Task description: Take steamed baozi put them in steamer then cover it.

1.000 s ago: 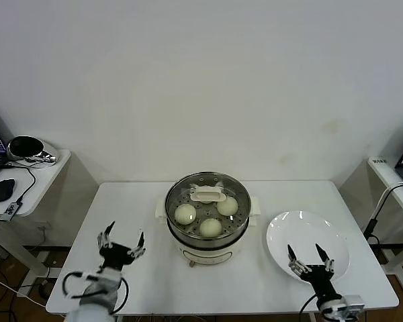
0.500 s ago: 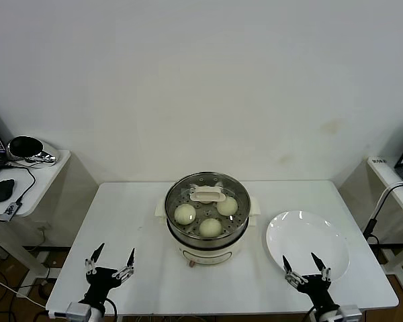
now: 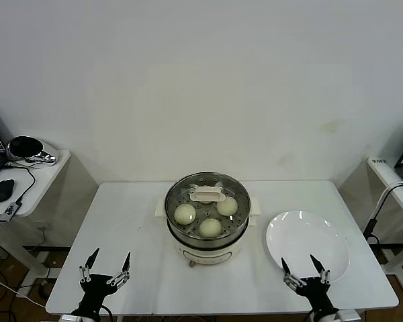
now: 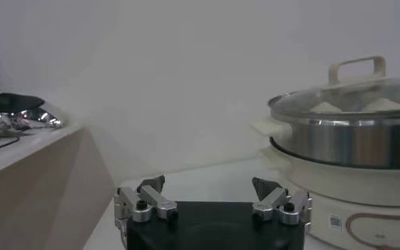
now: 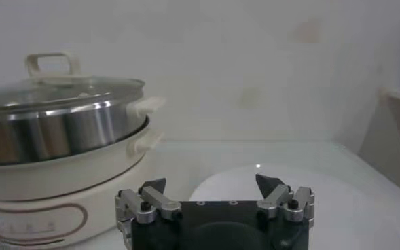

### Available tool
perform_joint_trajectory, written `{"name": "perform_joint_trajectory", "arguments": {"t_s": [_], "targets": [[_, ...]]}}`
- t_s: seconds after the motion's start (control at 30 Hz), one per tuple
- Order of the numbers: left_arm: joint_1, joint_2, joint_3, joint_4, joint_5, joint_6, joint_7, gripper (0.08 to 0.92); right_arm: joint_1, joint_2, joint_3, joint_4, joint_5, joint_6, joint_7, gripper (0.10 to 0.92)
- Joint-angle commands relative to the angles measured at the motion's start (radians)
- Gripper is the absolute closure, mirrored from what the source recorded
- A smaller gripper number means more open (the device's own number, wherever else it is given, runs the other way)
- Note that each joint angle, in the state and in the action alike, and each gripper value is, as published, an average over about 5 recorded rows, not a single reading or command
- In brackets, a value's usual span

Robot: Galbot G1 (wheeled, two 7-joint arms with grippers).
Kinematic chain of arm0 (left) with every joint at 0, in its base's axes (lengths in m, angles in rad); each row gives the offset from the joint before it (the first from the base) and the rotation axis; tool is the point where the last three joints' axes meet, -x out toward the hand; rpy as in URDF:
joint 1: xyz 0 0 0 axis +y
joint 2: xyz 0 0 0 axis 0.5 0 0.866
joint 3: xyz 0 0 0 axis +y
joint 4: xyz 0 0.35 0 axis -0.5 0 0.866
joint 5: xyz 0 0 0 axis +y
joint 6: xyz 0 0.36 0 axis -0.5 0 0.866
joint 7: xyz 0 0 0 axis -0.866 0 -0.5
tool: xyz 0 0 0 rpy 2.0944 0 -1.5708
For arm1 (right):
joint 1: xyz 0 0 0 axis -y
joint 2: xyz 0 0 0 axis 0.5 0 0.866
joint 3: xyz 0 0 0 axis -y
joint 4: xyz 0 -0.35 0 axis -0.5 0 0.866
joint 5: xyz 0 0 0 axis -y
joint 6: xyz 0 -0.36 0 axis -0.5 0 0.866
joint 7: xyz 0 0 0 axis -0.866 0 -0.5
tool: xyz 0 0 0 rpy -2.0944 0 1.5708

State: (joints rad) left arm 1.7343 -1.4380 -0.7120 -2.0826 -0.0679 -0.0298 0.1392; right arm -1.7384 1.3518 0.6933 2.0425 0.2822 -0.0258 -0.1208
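Note:
The steamer (image 3: 206,245) stands mid-table, a shiny steel pot on a cream base. The glass cover (image 3: 190,186) with its cream handle (image 3: 207,194) rests on it. Through the glass I see three steamed baozi (image 3: 185,214) on the perforated tray. My left gripper (image 3: 106,270) is raised at the table's front left edge, open and holding nothing. My right gripper (image 3: 305,273) is raised at the front right, open, just before the white plate (image 3: 306,241). The left wrist view shows the steamer (image 4: 349,139) ahead of my left gripper (image 4: 208,185); the right wrist view shows the steamer (image 5: 57,132) ahead of my right gripper (image 5: 211,185).
The white plate is bare, right of the steamer. A side table (image 3: 33,191) at far left carries a shiny metal object (image 3: 27,149) and a black mouse (image 3: 1,190). Another ledge (image 3: 395,181) stands at far right.
Both grippers have drawn back and down toward the table's front edge, staying open. The steamer, cover and plate have not moved.

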Motion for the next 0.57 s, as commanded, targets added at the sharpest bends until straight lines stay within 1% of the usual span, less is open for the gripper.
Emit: {"name": "perform_joint_trajectory", "arguments": {"t_s": [0.03, 0.2, 0.57], "targets": [[0.010, 0.003, -0.002, 0.004, 0.017, -0.040, -0.026, 0.177, -0.009, 0.028, 0.009, 0.020, -0.015, 0.014, 0.033, 0.203], [0.012, 0.010, 0.003, 0.002, 0.022, -0.035, -0.022, 0.177, -0.021, 0.028, 0.005, 0.024, -0.046, 0.019, 0.027, 0.203], [0.027, 0.010, 0.001, -0.014, 0.009, -0.007, -0.004, 0.177, -0.035, 0.020, 0.000, 0.032, -0.061, 0.011, 0.024, 0.203]]}}
